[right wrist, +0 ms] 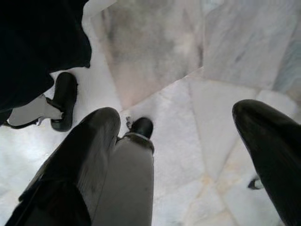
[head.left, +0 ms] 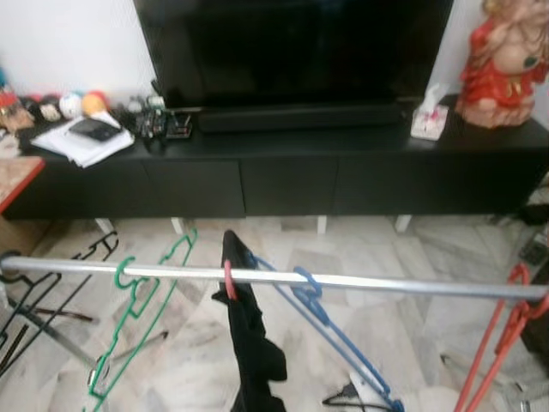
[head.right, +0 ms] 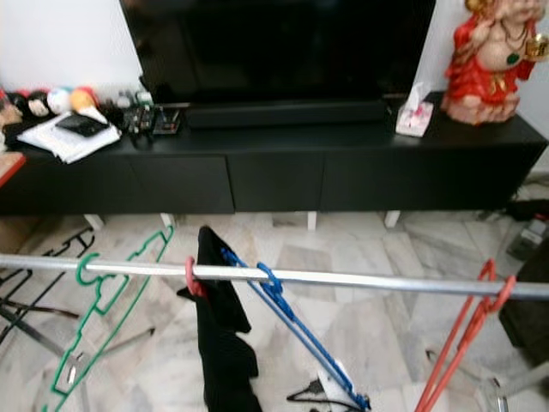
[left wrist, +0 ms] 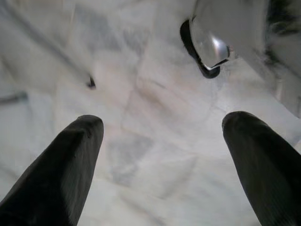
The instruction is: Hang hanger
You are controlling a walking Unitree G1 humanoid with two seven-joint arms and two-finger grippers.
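A silver rail (head.left: 360, 281) runs across the lower part of the head views. On it hang a green hanger (head.left: 137, 309), a red-hooked hanger carrying a black garment (head.left: 249, 335), a blue hanger (head.left: 330, 326) and an orange-red hanger (head.left: 502, 339) at the far right. My left gripper (left wrist: 160, 141) is open and points down at the marble floor. My right gripper (right wrist: 181, 136) is open too, above the floor, with black cloth (right wrist: 37, 42) at the edge of its view. Neither holds anything.
Behind the rail stands a long black TV cabinet (head.left: 283, 172) with a television (head.left: 292, 51), papers (head.left: 81, 142), a tissue box (head.left: 429, 120) and a red figurine (head.left: 502, 60). Black hangers hang on the rail at left. A rack foot (left wrist: 207, 47) is near the left gripper.
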